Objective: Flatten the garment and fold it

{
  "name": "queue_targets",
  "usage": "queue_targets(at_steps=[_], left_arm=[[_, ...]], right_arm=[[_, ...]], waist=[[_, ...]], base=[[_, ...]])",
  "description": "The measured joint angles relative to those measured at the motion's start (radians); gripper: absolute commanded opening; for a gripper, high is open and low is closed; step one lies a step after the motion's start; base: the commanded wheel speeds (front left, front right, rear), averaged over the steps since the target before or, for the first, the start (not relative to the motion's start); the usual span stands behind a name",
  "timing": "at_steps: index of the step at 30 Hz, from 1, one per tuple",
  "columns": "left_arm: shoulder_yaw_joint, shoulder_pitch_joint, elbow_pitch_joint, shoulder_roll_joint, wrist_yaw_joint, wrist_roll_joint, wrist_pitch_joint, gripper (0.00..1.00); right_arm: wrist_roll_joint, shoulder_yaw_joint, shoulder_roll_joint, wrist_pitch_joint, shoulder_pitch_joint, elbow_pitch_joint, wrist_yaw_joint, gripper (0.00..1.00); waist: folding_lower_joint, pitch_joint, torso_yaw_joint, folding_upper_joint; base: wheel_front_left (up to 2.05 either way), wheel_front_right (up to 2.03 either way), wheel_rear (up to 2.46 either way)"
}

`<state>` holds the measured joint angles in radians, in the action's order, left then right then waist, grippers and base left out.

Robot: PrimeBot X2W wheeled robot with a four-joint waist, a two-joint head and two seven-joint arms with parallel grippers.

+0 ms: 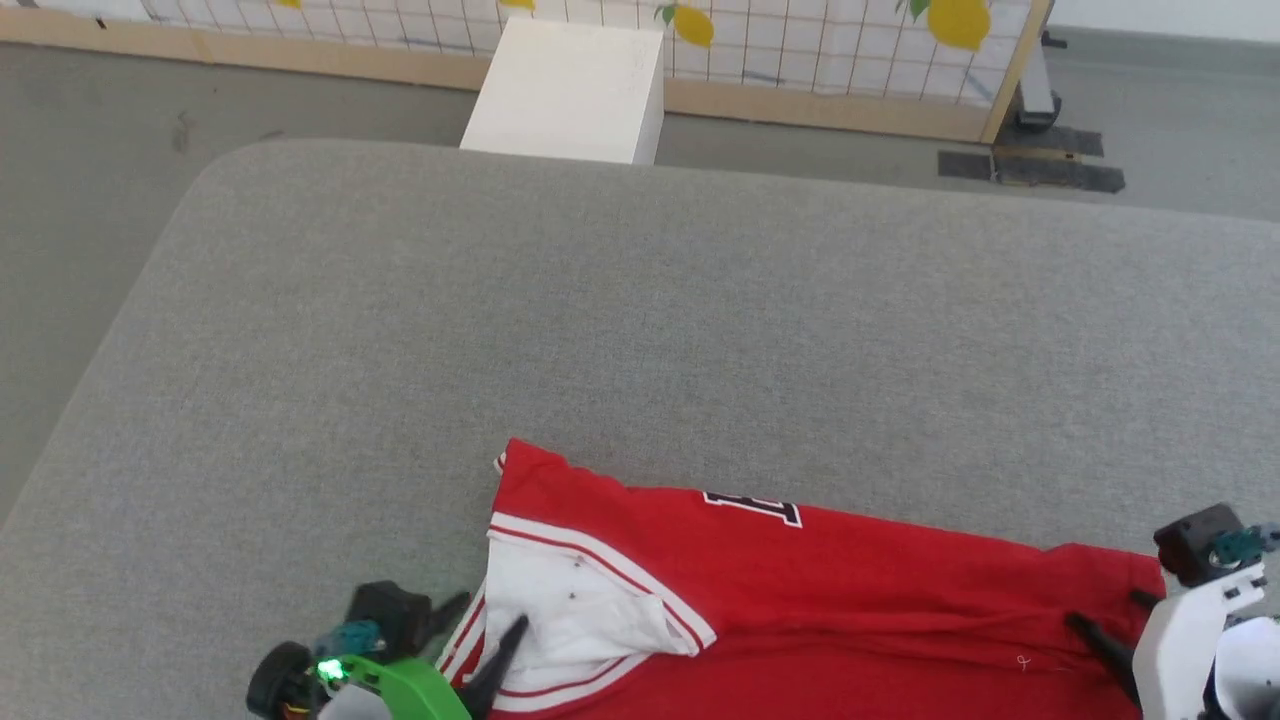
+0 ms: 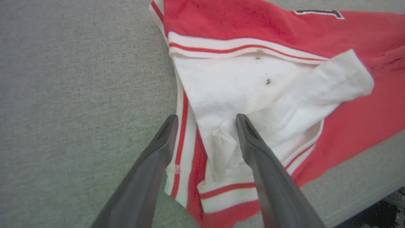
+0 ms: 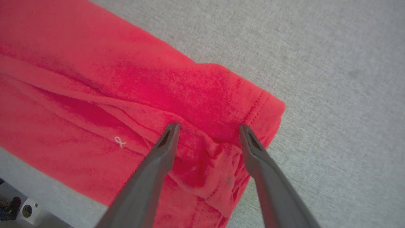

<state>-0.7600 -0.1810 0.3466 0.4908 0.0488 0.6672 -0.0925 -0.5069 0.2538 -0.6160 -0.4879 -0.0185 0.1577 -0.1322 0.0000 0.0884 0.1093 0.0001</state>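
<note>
At the near left of the grey fabric-covered surface (image 1: 640,300), the left gripper (image 1: 493,610) stands released, fingers (image 2: 152,158) astride the crumpled white sleeve (image 2: 253,88) of the bright red soft-fabric T-shirt (image 1: 850,580), which lies rumpled along the near edge. Further right, the right gripper (image 1: 1103,607) is likewise spread wide over the red hem corner (image 3: 265,107), grasping nothing. Whether its tips touch the cloth cannot be told with certainty.

The bright red soft-fabric T-shirt (image 1: 850,580) bears a black, white-outlined printed character (image 1: 752,508) at its far folded edge. It is cut off and unreadable. No other text is legible.
</note>
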Motion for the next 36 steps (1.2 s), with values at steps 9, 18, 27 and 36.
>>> queue_targets(at_steps=[9, 18, 27, 36], left_arm=[[0.197, 0.044, -0.096, -0.03, -0.074, 0.027, -0.161, 1.0], [0.597, 0.236, -0.378, -0.233, -0.104, -0.181, -0.165, 1.0], [0.752, 0.311, -0.463, -0.402, 0.008, -0.446, -0.166, 1.0], [0.758, 0.311, -0.457, -0.422, 0.045, -0.55, -0.165, 1.0]], right_arm=[[-0.059, -0.18, 0.091, -0.037, 0.034, -0.124, 0.0, 1.0], [0.133, -0.475, 0.387, -0.094, 0.125, -0.123, 0.0, 1.0], [0.299, -0.691, 0.561, -0.091, 0.11, 0.019, 0.0, 1.0], [0.223, -0.588, 0.52, -0.062, 0.083, 0.099, 0.01, 1.0]], waist=[[0.0, -0.074, -0.006, 0.0], [0.0, -0.092, 0.009, 0.0], [0.0, -0.05, 0.032, 0.0], [0.0, -0.012, 0.049, 0.0]], base=[[0.0, 0.0, 0.0], [0.0, 0.0, 0.0], [0.0, 0.0, 0.0], [0.0, 0.0, 0.0]])
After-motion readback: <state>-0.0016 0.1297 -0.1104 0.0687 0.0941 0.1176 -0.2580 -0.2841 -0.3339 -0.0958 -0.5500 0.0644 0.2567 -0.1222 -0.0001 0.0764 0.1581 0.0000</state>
